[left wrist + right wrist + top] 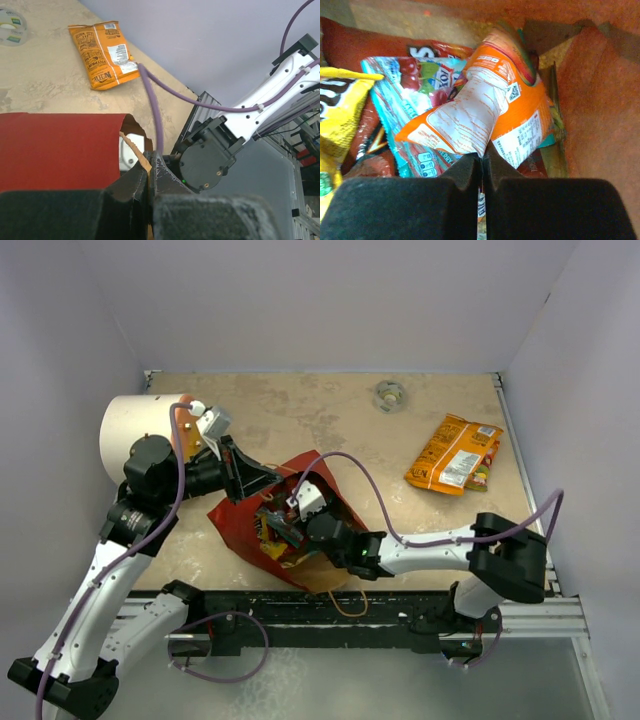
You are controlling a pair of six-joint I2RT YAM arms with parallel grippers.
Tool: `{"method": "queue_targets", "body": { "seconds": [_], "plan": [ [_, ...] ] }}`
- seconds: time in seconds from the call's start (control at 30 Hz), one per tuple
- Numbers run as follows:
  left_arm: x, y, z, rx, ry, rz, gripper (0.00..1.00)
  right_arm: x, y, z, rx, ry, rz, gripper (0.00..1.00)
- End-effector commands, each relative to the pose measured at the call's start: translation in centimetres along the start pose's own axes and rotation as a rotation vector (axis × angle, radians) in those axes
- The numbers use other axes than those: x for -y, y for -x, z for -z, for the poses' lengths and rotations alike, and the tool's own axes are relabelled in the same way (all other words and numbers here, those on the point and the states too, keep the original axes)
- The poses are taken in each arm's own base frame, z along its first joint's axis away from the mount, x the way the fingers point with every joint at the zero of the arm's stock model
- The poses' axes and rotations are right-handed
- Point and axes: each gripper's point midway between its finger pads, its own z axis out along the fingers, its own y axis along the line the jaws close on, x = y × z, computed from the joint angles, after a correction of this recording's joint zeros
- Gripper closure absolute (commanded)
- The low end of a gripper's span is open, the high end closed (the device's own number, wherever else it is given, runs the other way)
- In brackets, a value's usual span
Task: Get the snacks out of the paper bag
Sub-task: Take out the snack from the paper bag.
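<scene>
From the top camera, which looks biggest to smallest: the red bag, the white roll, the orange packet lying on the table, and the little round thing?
1. red paper bag
2. white roll, partly hidden
3. orange packet, close to the roll, so those two are unsure
4. little round thing, clearly smallest

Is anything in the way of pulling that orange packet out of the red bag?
Nothing visible does. The right gripper has its jaws shut on the orange packet, which lies on top of the other snacks. The left gripper pinches the handle of the paper bag and holds its mouth open.
</scene>
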Motion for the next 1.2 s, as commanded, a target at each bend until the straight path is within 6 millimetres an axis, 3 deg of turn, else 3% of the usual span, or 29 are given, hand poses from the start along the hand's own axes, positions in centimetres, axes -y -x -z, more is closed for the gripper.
{"method": "queue_targets", "body": {
  "seconds": [0.0, 0.2, 0.47, 0.57, 0.8, 0.87, 1.17],
  "plan": [
    [1.1, 2.1, 0.7, 0.069, 0.002, -0.081, 1.00, -0.5, 5.6, 1.5, 0.101, 0.063, -0.093, 1.00],
    [1.1, 2.2, 0.7, 0.067, 0.013, -0.090, 1.00, -1.2, 8.1, 4.6, 0.138, 0.217, -0.144, 1.00],
    [-0.7, 2.3, 0.7, 0.078, 0.103, -0.061, 1.00, -2.4, 9.6, 10.0, 0.098, 0.459, -0.181, 1.00],
    [-1.8, 2.2, 0.5, 0.072, 0.153, -0.032, 1.00, -1.1, 10.6, 12.5, 0.097, 0.490, -0.197, 1.00],
    [-3.0, 1.8, 0.8, 0.073, 0.226, 0.019, 1.00, 2.7, 16.1, 18.9, 0.215, 0.541, -0.275, 1.00],
    [-2.9, 1.7, 0.8, 0.075, 0.228, 0.028, 1.00, 3.6, 16.6, 19.9, 0.212, 0.538, -0.277, 1.00],
    [-2.8, 1.3, 1.2, 0.059, 0.241, 0.040, 1.00, 11.1, 21.8, 23.2, 0.392, 0.321, -0.338, 1.00]
  ]
}}
